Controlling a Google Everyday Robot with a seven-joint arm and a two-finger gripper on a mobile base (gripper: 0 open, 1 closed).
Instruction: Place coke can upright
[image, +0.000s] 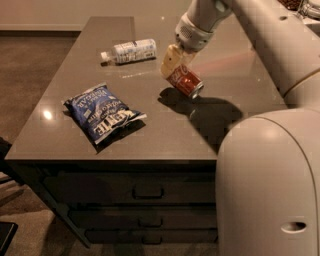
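Note:
The red coke can (185, 82) is tilted, its silver end pointing down to the right. It hangs a little above the grey table top (240, 85), with its shadow on the surface just below it. My gripper (174, 63) comes down from the upper right and is shut on the can's upper left end. Its pale fingers (170, 57) clasp the can.
A blue chip bag (102, 111) lies on the table's front left. A clear plastic bottle with a white label (130, 51) lies on its side at the back left. Drawers (145, 192) sit below the table's front edge. My arm's large body fills the right side.

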